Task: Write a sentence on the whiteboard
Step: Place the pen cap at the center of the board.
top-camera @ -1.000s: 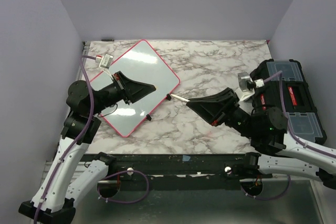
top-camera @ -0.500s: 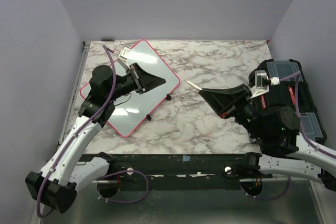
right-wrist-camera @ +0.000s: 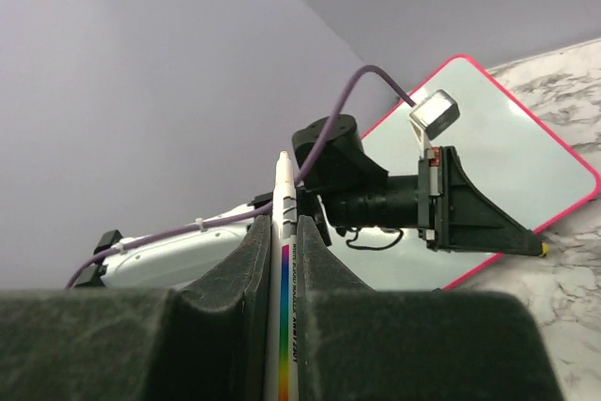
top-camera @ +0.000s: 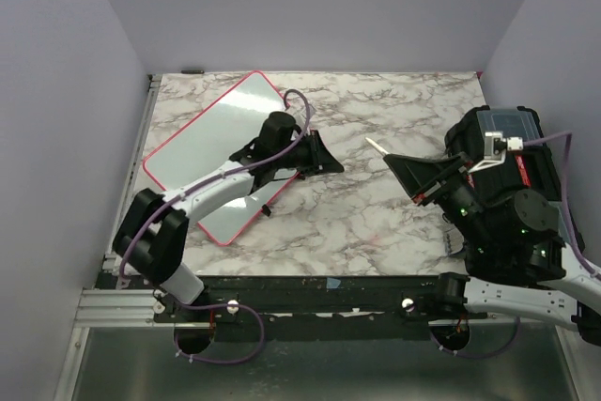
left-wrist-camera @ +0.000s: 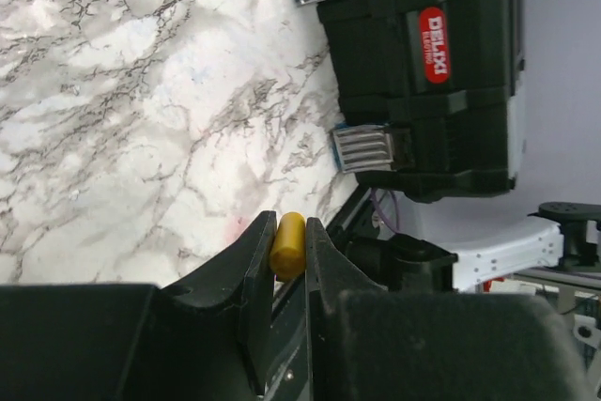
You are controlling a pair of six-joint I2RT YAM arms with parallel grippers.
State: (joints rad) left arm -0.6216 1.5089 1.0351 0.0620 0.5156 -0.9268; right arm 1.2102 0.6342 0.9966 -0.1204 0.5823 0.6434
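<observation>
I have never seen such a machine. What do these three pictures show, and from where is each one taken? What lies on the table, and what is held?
This is a robot with two arms fixed at the near edge of a marble table. The wide picture is from a camera above and behind them. The other two come from a small camera on each wrist, looking along the jaws. On the table lies a whiteboard with a red-pink rim; I see no writing on it. At the right stands a black toolbox. The left arm reaches over the board's right edge, its jaws shut on a small yellow piece, perhaps a pen cap. The right arm holds a white marker in shut jaws, its tip well away from the board.
</observation>
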